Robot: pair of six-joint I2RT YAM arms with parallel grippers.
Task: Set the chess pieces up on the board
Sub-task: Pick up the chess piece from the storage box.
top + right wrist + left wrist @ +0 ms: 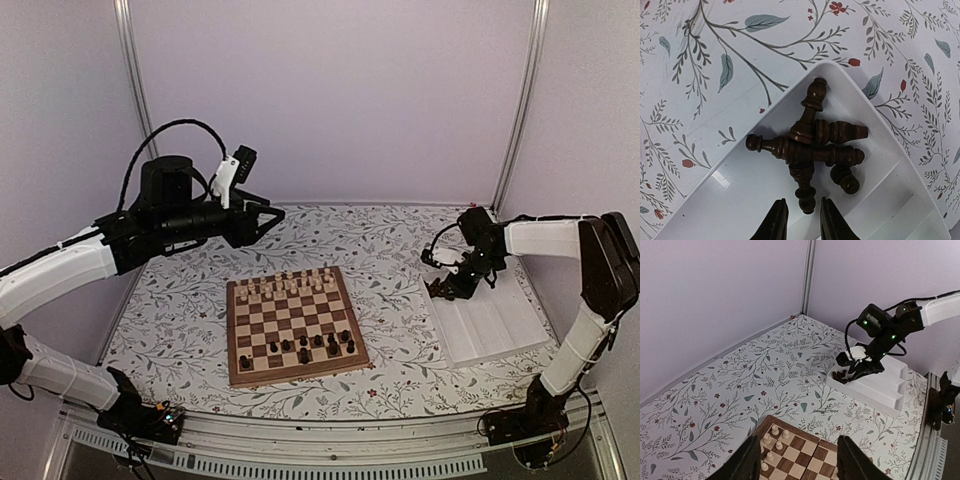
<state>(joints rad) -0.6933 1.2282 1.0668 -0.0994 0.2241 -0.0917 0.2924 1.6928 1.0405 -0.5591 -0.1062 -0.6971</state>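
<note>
Right end effector (804, 222): positioned low over the far-left corner compartment of the white tray (740, 210), which sits on the bench (170, 310) to the right of the board (233, 335) and well apart from it. A small heap of dark chess pieces (810, 150) lies on its side in that corner, the pieces crossing one another. In the right wrist view, one piece of the heap points towards the end effector and its rounded end sits just between the two fingertips. The jaws are narrowly parted astride that end. Whether the pads press on it cannot be told. The rest of the heap lies just beyond the fingertips, towards the tray corner.

Left end effector (797, 465): raised above the bench, beyond the board's far-left corner, jaws about half open, nothing between them. The far edge of the board shows below and between its fingers.

Board: flat at the middle of the bench. Other dark chess pieces stand upright on its two near rows, with several squares there unfilled. Pale chessmen (290, 285) stand on the two far rows.
</note>
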